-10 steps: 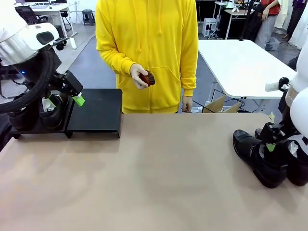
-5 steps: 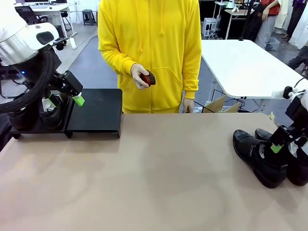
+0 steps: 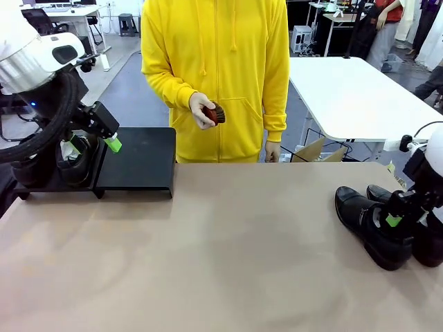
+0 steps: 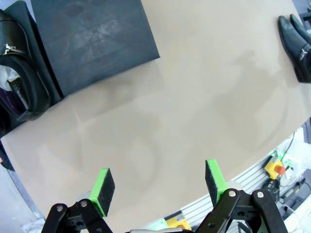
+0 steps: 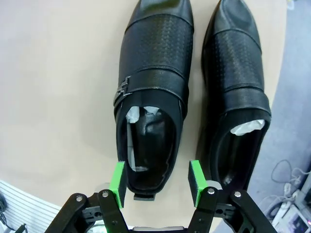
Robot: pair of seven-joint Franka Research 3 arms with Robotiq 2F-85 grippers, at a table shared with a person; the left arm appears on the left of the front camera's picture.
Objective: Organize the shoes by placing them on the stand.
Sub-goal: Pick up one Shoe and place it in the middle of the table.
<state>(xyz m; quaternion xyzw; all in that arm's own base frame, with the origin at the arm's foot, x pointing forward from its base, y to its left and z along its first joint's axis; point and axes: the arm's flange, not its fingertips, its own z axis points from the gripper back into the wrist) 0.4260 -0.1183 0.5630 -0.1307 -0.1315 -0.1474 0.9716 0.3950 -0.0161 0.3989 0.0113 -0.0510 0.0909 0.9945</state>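
Person behind table (image 3: 208, 263) clutches brown object (image 3: 216, 113) in hand (image 3: 200, 108). Stand (image 3: 138, 155), far left, holds two shoes (image 3: 73, 162); other pair (image 3: 377, 228) right. Right gripper (image 5: 158, 177), lower than before, spread astride one heel (image 5: 146, 187); left gripper (image 4: 159, 180) spread.

Beige table (image 3: 208, 270): black stand (image 3: 138, 160), four shoes (image 3: 361, 216).

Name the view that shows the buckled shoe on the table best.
Right wrist view: the buckled shoe seen close from above, strap and paper stuffing clear. Front view gives its side; left wrist view a small corner glimpse.
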